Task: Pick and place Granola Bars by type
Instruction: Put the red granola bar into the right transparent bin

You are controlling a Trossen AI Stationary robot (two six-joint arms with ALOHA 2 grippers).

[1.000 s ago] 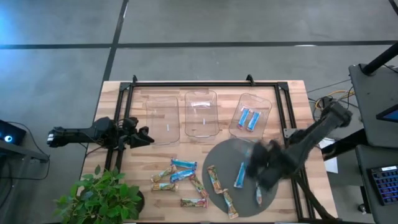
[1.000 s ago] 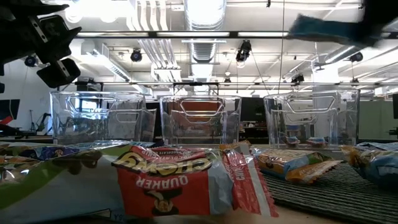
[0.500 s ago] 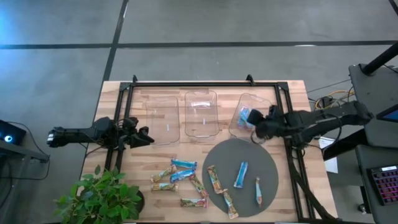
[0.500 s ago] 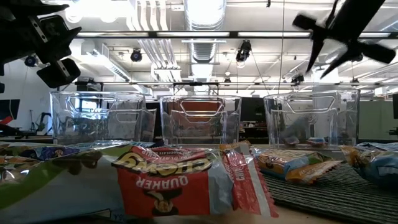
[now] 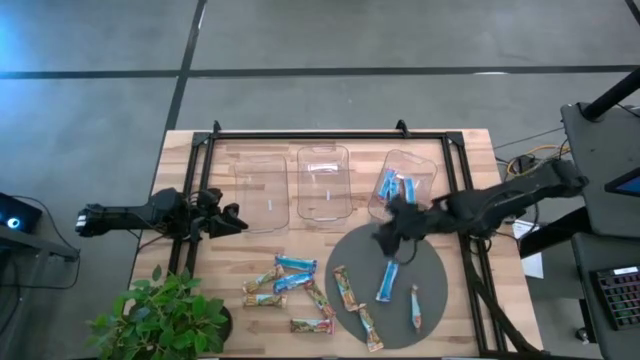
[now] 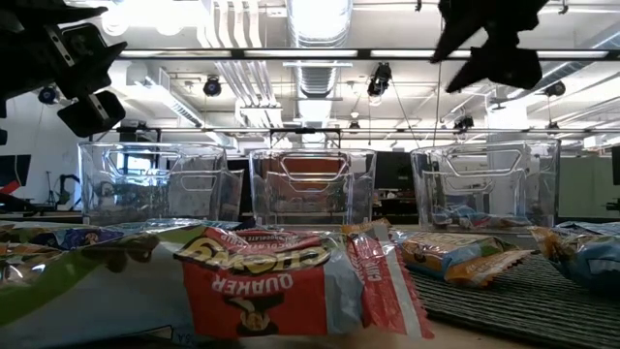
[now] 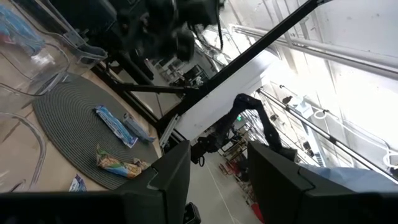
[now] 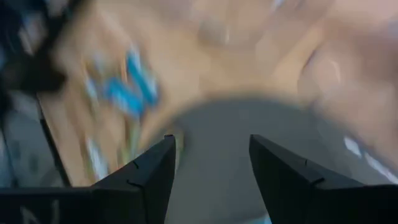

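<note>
Blue and tan granola bars lie flat in two groups. Several lie on the bare wood [image 5: 290, 290]; several more, such as a blue bar [image 5: 388, 280], lie on the round grey mat [image 5: 440, 265]. More blue bars [image 5: 395, 186] lie in the right clear tray [image 5: 425, 170]. My right gripper [image 5: 392, 232] hovers open above the mat's far-left edge, high in the low view [image 6: 484, 44], with nothing between its fingers [image 8: 143, 180]. My left gripper [image 5: 228, 222] waits open near the table's left edge, beside the left tray [image 5: 260, 192].
The middle clear tray [image 5: 323, 182] stands between the other two along the far side. A black frame [image 5: 330, 133] runs around the table's far and side edges. A potted plant [image 5: 165, 315] sits at the near-left corner. Bare wood lies between trays and bars.
My right gripper swung from above the mat toward the far edge, over the right tray, then came back toward the near-left over the mat's far edge. The blue thing seen at it a second ago in the low view no longer shows there.
</note>
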